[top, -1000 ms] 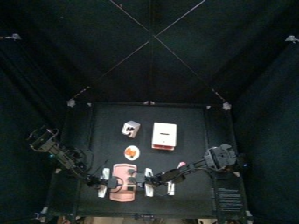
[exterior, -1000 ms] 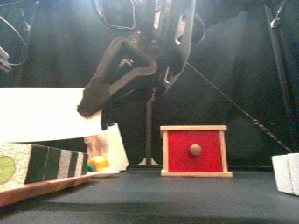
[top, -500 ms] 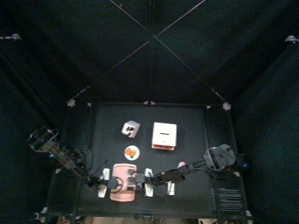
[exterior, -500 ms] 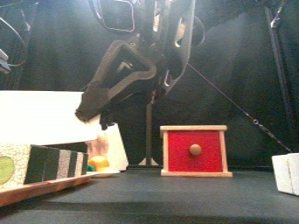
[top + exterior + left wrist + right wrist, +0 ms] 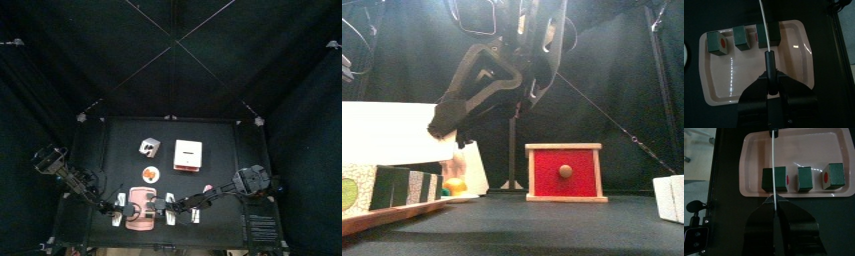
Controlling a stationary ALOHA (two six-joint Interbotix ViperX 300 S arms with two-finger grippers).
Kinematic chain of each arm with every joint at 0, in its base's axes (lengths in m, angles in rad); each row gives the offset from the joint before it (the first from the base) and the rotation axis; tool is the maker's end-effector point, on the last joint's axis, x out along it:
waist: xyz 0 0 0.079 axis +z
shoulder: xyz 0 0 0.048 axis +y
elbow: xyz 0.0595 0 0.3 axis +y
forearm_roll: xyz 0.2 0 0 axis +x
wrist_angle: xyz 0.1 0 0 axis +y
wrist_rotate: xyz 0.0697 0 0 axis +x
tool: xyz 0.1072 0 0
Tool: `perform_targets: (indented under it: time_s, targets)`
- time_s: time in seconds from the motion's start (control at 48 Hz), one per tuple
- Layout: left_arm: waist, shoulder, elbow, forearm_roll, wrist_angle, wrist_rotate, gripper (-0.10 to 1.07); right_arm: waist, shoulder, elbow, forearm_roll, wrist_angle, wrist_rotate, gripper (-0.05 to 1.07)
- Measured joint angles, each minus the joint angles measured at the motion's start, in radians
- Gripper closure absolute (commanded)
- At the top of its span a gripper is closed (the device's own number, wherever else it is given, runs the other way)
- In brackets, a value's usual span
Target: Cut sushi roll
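A pink tray (image 5: 794,65) holds three dark green sushi pieces (image 5: 741,37) in a row. It also shows in the right wrist view (image 5: 757,148), with the pieces (image 5: 805,178) on it. My left gripper (image 5: 769,76) is shut on a knife's black handle (image 5: 769,60), and its thin blade (image 5: 763,20) reaches over the end piece. My right gripper (image 5: 775,202) is shut on the same thin blade (image 5: 773,163) that lies over the end piece (image 5: 768,179). In the top view both grippers, left (image 5: 123,206) and right (image 5: 171,207), are at the tray (image 5: 138,222) by the table's front edge.
A red box with a knob (image 5: 565,172) stands mid-table, also seen from above (image 5: 189,152). A small white plate of orange food (image 5: 150,176) and a grey-white object (image 5: 148,148) lie behind the tray. A white block (image 5: 669,197) stands at the front right.
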Motion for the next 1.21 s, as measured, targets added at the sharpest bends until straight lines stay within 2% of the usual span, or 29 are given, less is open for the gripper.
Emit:
perform_targets:
  time_s: [0.625,0.875,1.208]
  targets:
    - [-0.006,-0.003,-0.006,0.012,0.011,0.002,0.57,0.002,0.000,0.000,-0.005,0.000,0.000,0.65]
    - [-0.006,-0.005,-0.005,0.017,0.058,0.002,0.57,0.000,0.000,0.002,-0.006,-0.002,0.000,0.65]
    - [-0.011,-0.005,-0.005,0.021,0.061,0.002,0.57,0.000,0.000,0.002,-0.008,-0.002,0.000,0.65]
